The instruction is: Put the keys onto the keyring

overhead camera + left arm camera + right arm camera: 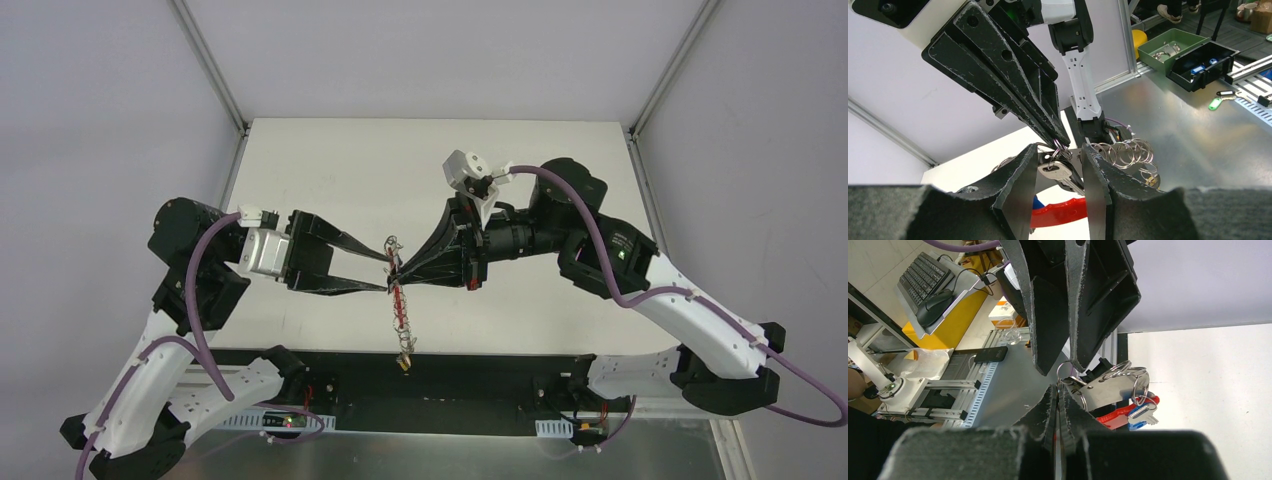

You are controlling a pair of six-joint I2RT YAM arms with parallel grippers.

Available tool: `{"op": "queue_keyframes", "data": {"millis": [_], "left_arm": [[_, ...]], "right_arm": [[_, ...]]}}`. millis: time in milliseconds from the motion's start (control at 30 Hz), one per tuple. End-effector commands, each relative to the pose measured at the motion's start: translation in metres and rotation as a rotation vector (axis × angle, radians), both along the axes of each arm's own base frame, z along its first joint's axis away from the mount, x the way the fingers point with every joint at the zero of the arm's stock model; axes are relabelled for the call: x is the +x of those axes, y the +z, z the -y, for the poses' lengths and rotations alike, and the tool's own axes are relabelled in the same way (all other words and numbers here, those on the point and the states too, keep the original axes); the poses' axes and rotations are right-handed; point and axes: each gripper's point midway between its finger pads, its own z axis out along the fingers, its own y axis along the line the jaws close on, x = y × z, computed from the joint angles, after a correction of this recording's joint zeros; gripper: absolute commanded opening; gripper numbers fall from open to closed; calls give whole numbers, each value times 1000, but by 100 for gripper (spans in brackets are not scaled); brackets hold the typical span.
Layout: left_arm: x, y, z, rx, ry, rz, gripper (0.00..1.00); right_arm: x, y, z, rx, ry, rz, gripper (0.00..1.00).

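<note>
Left gripper (386,274), 9 o'clock, closing on key (1060,172); right gripper (1057,390), 3 o'clock, pinched tight on keyring (1128,152); advise slow, aligned threading.

robotics lab: alu frame (207,62), keyboard (923,274) + mouse (933,307), parts bins (1154,61)

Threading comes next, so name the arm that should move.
Left. The left gripper is closing on a key beside the keyring, which the shut right gripper pinches steady; the left likely need only work the key on.
</note>
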Motion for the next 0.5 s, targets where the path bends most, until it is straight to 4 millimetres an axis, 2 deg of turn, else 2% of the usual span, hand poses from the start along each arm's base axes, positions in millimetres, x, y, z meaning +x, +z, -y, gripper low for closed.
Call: {"op": "queue_keyframes", "data": {"millis": [0, 67, 167, 467], "left_arm": [[-7, 5, 0, -19, -40, 42, 37], [-8, 4, 0, -11, -46, 15, 35], [-8, 4, 1, -6, -51, 7, 24], [-9, 3, 0, -3, -57, 4, 2]], "right_arm": [[-8, 33, 8, 94, 24, 33, 0], [-8, 34, 8, 96, 24, 35, 0], [-8, 36, 9, 103, 21, 37, 0], [-8, 39, 10, 118, 14, 41, 0]]}}
